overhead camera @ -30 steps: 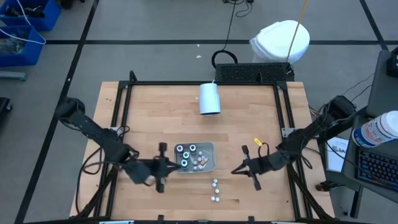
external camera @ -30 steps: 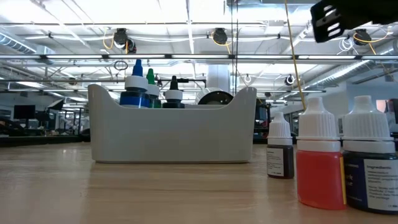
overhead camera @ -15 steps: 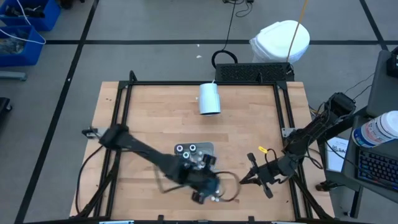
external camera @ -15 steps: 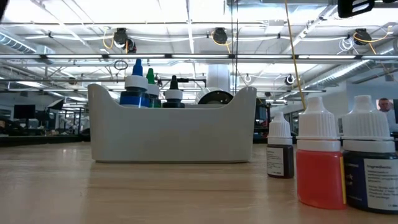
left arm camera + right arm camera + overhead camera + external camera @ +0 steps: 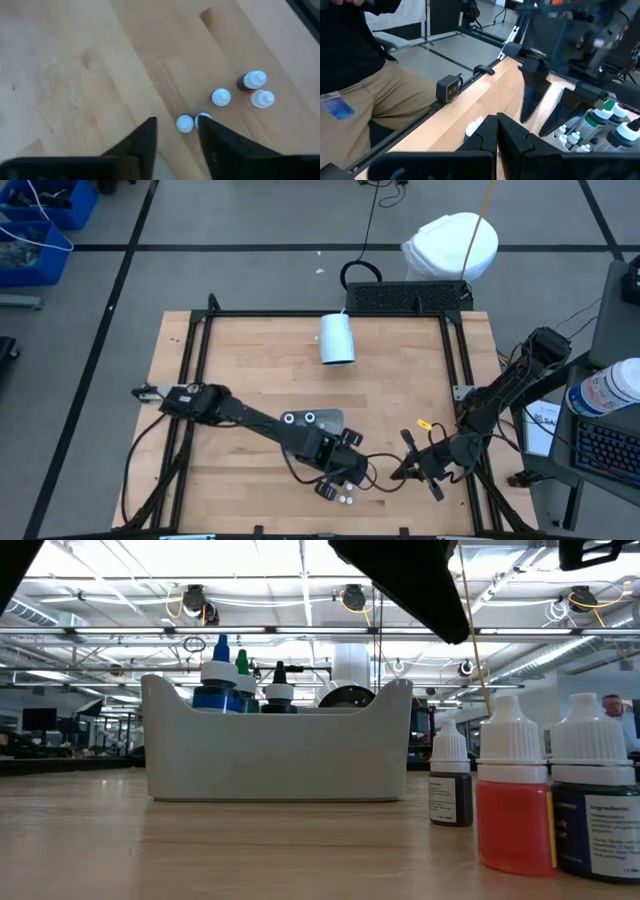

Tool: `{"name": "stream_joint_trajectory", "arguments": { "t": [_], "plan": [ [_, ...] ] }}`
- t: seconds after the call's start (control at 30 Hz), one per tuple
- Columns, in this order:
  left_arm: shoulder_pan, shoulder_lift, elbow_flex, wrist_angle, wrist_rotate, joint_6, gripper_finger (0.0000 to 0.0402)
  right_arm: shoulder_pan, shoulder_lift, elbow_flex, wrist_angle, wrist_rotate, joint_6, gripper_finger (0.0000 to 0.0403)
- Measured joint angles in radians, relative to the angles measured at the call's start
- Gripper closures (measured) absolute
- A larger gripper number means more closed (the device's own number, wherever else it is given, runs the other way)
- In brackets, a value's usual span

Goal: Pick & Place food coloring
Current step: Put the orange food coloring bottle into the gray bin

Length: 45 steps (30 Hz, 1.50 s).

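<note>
Several small white-capped food coloring bottles (image 5: pixel 220 97) stand loose on the wooden table near its near edge; they also show in the high view (image 5: pixel 345 500) and the low view (image 5: pixel 512 790). More bottles stand in a grey tray (image 5: pixel 322 418), whose side wall fills the low view (image 5: pixel 278 755). My left gripper (image 5: pixel 340 482) hangs open over the loose bottles; in the left wrist view (image 5: pixel 176 135) two caps show just past its fingertips. My right gripper (image 5: pixel 398 473) is shut and empty, to the right of the loose bottles.
A large white cup (image 5: pixel 337 338) lies on its side at the table's far middle. A black frame (image 5: pixel 200 330) runs round the table. A person in tan trousers (image 5: pixel 375 100) stands beyond the table's edge in the right wrist view.
My left gripper has swung from the tray's left side across the tray toward the table's right and near edge, and now hangs over the loose bottles. My right gripper has shifted a little toward the near edge. The bottles and tray have kept still.
</note>
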Motion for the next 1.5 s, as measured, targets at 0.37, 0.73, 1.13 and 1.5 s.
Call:
{"name": "stream_joint_trajectory", "arguments": {
  "t": [0.37, 0.73, 1.13, 1.5],
  "plan": [
    [-0.015, -0.001, -0.061, 0.075, 0.120, 0.073, 0.0155, 0.000, 0.000, 0.000, -0.005, 0.004, -0.015, 0.0403],
    [-0.074, -0.002, -0.100, 0.117, 0.153, 0.021, 0.0184, 0.000, 0.000, 0.000, -0.005, 0.004, -0.015, 0.0403],
    [-0.115, -0.002, -0.100, 0.198, 0.102, -0.288, 0.0186, -0.001, 0.000, 0.000, -0.005, 0.005, -0.019, 0.0403],
    [-0.159, -0.002, -0.100, 0.218, 0.034, -0.495, 0.0185, -0.036, 0.000, 0.001, 0.026, 0.005, 0.050, 0.0403]
  ]
}}
